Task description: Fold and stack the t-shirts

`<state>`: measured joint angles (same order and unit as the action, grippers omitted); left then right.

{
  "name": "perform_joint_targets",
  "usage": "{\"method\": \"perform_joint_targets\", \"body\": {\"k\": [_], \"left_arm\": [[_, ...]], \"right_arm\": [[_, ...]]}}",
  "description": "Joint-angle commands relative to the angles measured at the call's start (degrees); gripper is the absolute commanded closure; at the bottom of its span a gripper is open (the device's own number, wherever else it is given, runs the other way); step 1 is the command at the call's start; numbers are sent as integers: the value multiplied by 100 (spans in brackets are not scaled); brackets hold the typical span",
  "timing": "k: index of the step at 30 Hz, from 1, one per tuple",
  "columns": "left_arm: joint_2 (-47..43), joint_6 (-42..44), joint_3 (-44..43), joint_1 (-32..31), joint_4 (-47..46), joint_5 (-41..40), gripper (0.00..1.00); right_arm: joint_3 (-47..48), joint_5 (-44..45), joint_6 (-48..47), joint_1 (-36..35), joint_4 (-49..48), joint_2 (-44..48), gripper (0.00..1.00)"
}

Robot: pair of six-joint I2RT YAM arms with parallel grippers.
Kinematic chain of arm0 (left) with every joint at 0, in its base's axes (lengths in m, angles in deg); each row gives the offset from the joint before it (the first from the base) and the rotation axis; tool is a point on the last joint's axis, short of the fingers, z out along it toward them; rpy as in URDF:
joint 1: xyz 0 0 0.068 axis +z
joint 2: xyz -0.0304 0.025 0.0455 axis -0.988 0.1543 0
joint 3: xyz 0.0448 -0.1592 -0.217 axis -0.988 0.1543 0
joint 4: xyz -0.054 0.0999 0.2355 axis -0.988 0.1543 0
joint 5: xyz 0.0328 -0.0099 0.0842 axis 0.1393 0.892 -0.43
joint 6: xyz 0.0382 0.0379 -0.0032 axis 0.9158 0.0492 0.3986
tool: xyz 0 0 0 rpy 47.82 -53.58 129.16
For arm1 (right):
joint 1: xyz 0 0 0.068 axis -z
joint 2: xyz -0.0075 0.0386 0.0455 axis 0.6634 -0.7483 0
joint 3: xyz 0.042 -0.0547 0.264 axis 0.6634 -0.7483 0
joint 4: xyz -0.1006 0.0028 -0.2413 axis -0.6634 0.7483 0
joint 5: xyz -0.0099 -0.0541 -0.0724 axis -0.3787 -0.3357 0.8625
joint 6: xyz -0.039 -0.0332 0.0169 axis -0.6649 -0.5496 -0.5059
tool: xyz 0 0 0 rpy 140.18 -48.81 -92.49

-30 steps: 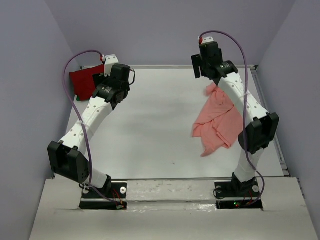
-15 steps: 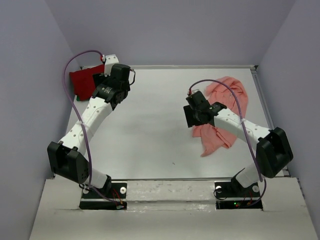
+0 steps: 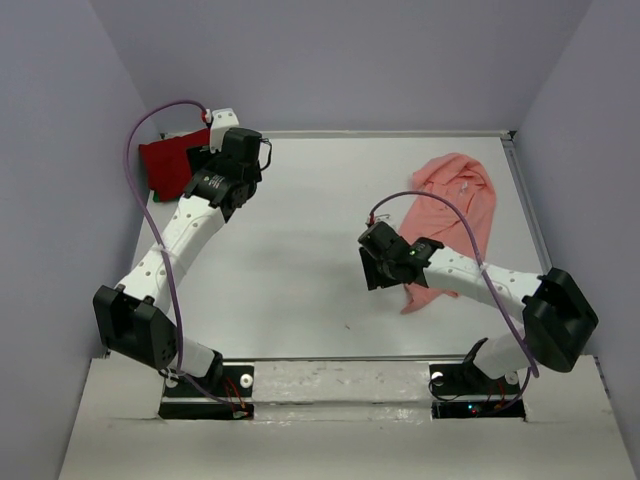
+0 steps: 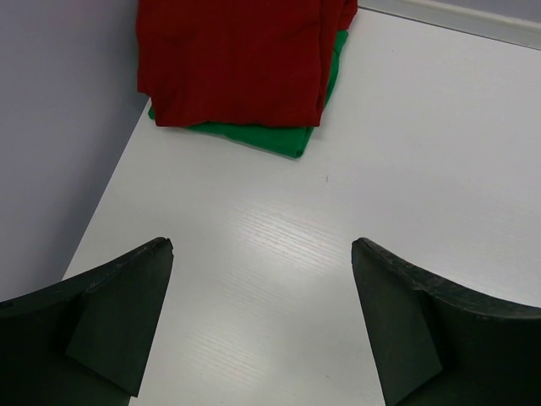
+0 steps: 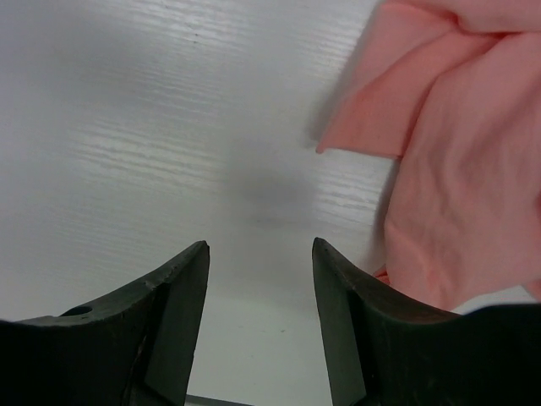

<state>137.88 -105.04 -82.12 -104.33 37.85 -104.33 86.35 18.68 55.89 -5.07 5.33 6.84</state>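
R gripper [image 5: 258, 279] low over table [image 3: 290, 260], mid-right; jaws apart, nothing btwn; bare top ahead and leftward; salmon-pink shirt [image 3: 455, 205] just beside its right finger, crumpled, unfolded, running toward far-right corner. L gripper [image 4: 262, 254] wide, empty, near far-left corner, close to left wall [image 4: 51, 127]; ahead, dark red shirt [image 4: 241, 59] folded atop green shirt [image 4: 279, 139].

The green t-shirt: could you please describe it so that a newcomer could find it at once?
Go to the white table's far left corner, against the left wall. A folded dark red t-shirt lies there; the green t-shirt is the folded pad beneath it, only its edges showing.
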Motion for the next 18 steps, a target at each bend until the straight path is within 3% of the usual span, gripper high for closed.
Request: {"method": "perform_joint_targets", "body": {"k": [1, 6, 18], "left_arm": [[-333, 19, -27, -35, -122, -122, 1], [-324, 2, -36, -70, -114, -86, 1], [-403, 28, -1, -114, -96, -183, 1]], "right_arm": [[-223, 368, 393, -57, -295, 142, 43], [14, 842, 227, -57, -277, -252, 43], [542, 684, -107, 110, -638, -1290, 48]]}}
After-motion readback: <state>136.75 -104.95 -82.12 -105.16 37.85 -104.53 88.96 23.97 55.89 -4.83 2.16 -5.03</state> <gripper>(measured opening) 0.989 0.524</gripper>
